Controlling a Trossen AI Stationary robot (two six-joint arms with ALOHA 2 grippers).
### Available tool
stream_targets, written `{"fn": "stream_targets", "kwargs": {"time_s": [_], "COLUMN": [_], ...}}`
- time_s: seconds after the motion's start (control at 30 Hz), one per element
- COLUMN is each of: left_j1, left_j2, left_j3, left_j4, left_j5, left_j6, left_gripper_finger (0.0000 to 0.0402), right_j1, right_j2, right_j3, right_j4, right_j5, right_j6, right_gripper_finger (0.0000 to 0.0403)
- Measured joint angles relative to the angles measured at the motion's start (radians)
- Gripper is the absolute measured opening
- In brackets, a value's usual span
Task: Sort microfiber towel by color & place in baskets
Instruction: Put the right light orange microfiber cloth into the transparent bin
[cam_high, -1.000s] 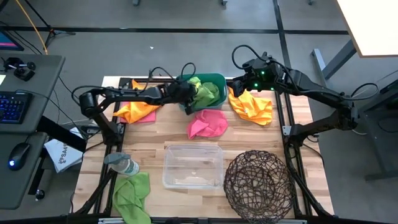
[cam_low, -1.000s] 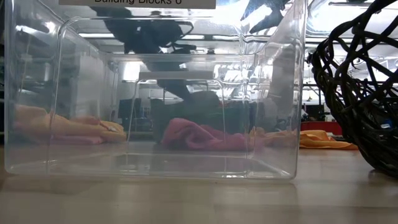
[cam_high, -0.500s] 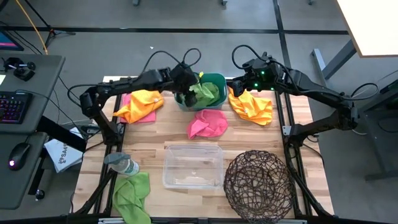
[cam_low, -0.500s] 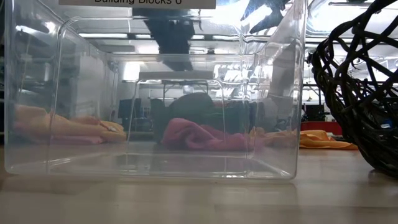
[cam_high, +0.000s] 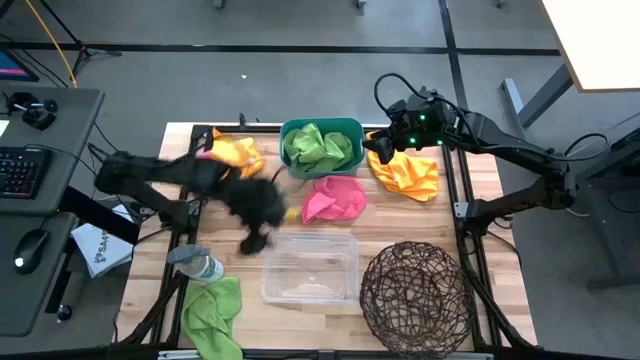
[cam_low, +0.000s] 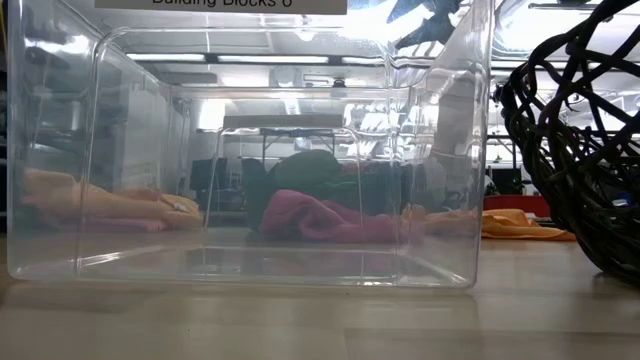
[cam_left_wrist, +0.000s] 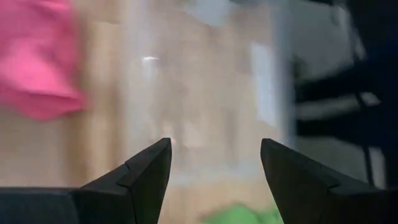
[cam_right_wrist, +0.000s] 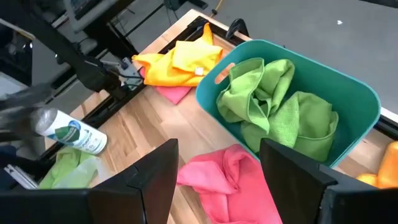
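Two lime green towels (cam_high: 320, 148) lie bunched in the teal tub (cam_high: 352, 128) at the far middle. On the table lie a hot pink towel (cam_high: 335, 197), a yellow-orange towel (cam_high: 235, 155) at far left lying over a pink one, another yellow-orange towel (cam_high: 408, 172) at far right, and a green towel (cam_high: 212, 310) at near left. My left gripper (cam_left_wrist: 214, 168) is open and empty, blurred, by the clear bin's (cam_high: 310, 265) far left corner. My right gripper (cam_right_wrist: 217, 158) hangs open and empty right of the tub.
The round dark wire basket (cam_high: 415, 290) stands at near right, beside the clear bin. A clear plastic bottle (cam_high: 198, 265) lies at the left, just beyond the near green towel. Bare wood shows between the pink towel and the bin.
My left gripper has risen out of the teal tub and swung fast toward the table's near edge and left, to the clear bin's far left corner. A green towel it stood over stays behind in the tub. My right arm has kept still.
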Motion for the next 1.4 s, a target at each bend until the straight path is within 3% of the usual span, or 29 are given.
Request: {"fn": "stream_targets", "kwargs": {"time_s": [0.23, 0.6, 0.9, 1.1, 1.4], "left_j1": [-0.41, -0.748, -0.853, -0.857, -0.856], "left_j2": [0.046, 0.313, 0.449, 0.455, 0.456], "left_j3": [0.0, 0.024, -0.009, -0.057, -0.129], "left_j4": [-0.044, -0.091, -0.051, 0.098, 0.152], "left_j5": [-0.092, -0.112, -0.118, -0.117, -0.11], "left_j6": [-0.083, -0.094, -0.166, -0.208, -0.209], "left_gripper_finger": [0.0228, 0.0203, 0.02, 0.02, 0.02], "right_j1": [0.0, 0.0, 0.0, 0.0, 0.0], "right_j2": [0.0, 0.0, 0.0, 0.0, 0.0], "right_j3": [0.0, 0.0, 0.0, 0.0, 0.0], "right_j4": [0.0, -0.002, -0.002, -0.002, -0.002], "right_j5": [-0.002, -0.001, -0.001, -0.001, -0.001], "right_j6": [-0.052, -0.086, -0.081, -0.06, -0.052], "right_gripper_finger": [0.0222, 0.0222, 0.0222, 0.0222, 0.0222]}}
